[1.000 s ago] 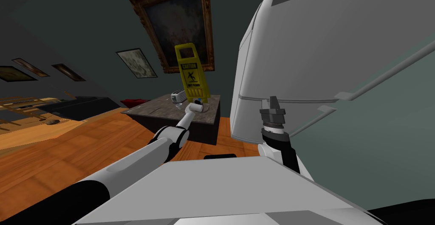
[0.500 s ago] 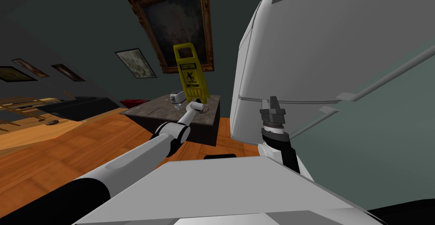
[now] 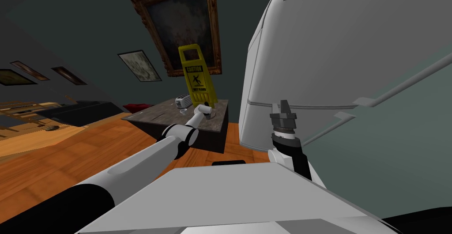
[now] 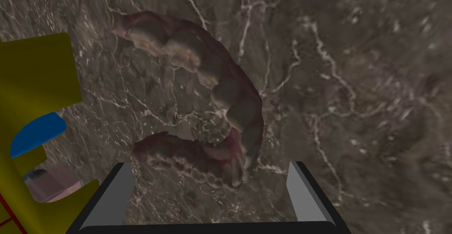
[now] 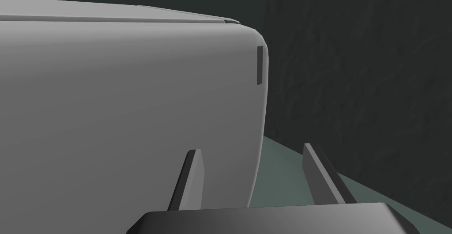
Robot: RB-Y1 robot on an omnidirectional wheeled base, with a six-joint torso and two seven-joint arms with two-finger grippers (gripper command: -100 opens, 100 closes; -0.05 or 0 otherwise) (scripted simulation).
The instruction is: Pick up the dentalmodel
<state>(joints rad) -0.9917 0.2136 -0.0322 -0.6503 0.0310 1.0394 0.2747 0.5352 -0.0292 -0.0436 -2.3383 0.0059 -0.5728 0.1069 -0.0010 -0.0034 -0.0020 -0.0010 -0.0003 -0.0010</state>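
Left gripper (image 4: 211,164) hangs wide open over the dentalmodel (image 4: 229,107) (on the marbled tabletop (image 4: 353,90)), so next I'd lower and pinch.

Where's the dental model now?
Left wrist view: the dental model lies on the marble table, at the tips of the open left claw, beside the yellow caution sign.

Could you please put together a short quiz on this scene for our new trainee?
1. Which stands beside the dental model on the marble tabletop? A. yellow caution sign B. kettle C. vase
2. True or false: the left gripper is shut on the dental model.
3. Fill in: the right gripper, near the white fridge, is ____.
Key: 1 A; 2 false, it is open; 3 open.
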